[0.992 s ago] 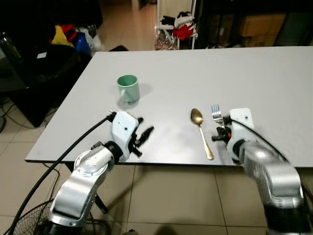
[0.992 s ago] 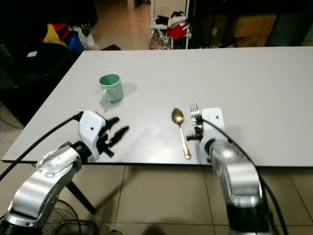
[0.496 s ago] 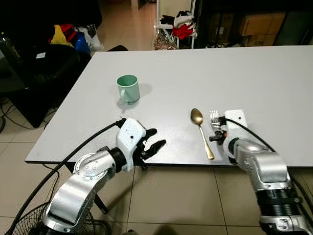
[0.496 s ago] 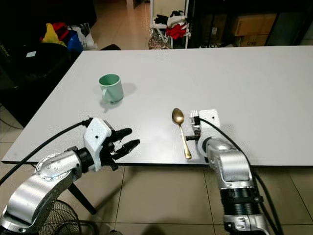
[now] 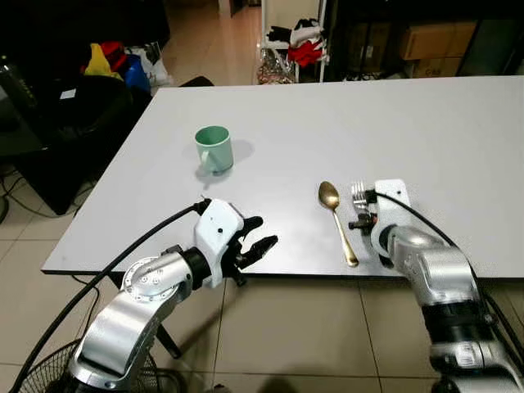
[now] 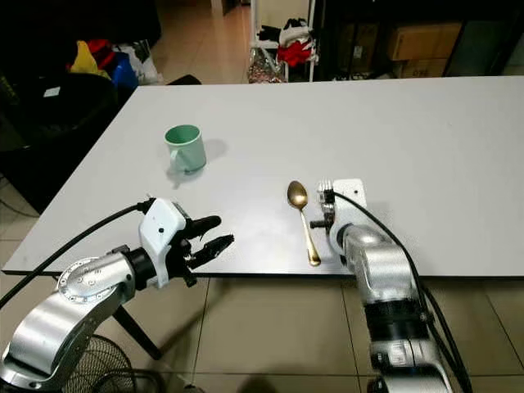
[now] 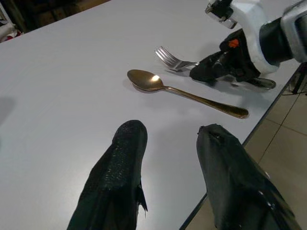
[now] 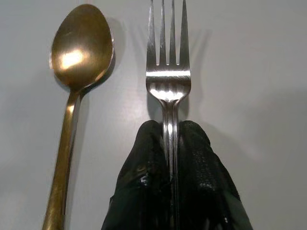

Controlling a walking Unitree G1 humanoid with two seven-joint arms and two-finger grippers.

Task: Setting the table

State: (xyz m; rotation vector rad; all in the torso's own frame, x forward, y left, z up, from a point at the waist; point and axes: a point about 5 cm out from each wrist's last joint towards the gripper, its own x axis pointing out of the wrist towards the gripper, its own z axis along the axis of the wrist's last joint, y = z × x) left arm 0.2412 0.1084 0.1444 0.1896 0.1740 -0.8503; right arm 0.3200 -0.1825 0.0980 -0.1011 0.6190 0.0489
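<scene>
Right gripper [image 8: 170, 143] clenched on fork [image 8: 167, 72] handle, 2 fingers [image 8: 144, 158] pinching the stem just below the tines. Fork low over or on table [image 5: 426, 123], tines pointing away from the near edge; contact with the surface cannot be told. Parallel to spoon [image 5: 336, 219], just beside it on the right, not touching. Judged: held aligned with the spoon so both lie as 1 matched place setting, release not yet made.

Left gripper [image 5: 255, 245] released, fingers apart, holding nothing, hovering at the near edge well left of the spoon. Judged: kept clear, out of the right arm's way.

Mug [image 5: 214, 148] upright, well left of and beyond the spoon, handle toward the near edge.

Table pale grey, matte, plain, only these 3 items on it. Tiled floor [image 5: 286, 327] below the near edge. Beyond the far side: dark room, rack with red and white cloth [image 5: 304, 42], cardboard boxes [image 5: 434, 39], coloured clutter [image 5: 115, 64] at far left.
</scene>
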